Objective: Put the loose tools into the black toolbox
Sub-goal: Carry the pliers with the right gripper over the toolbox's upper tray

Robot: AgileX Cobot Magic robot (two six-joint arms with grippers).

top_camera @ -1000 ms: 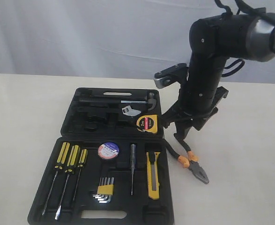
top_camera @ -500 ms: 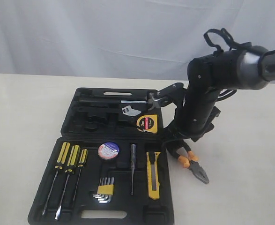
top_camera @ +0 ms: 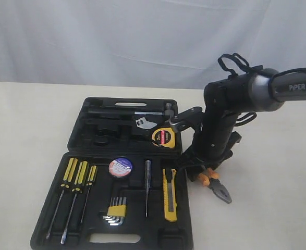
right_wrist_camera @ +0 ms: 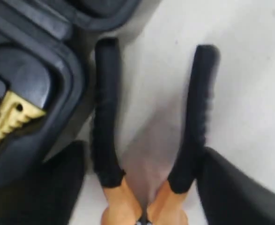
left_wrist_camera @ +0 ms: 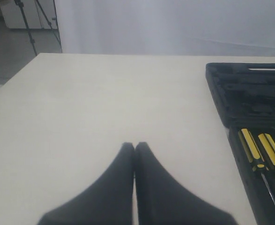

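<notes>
Hanging low over the cream table, the right gripper stands at the pliers with black-orange handles. These lie on the table just beside the right edge of the large flat black moulded-plastic toolbox, outside it. In the right wrist view its two dark fingers are spread apart, one on the outer side of each handle, so the handles lie between them; whether they press the handles I cannot tell.

The left gripper has its fingers closed together with nothing between them, above bare table beside the case.

Inside the open case:
- the yellow-black utility knife and the black tape roll with blue-white label are in the near half
- the yellow round tape measure is in the far half, at its right end
</notes>
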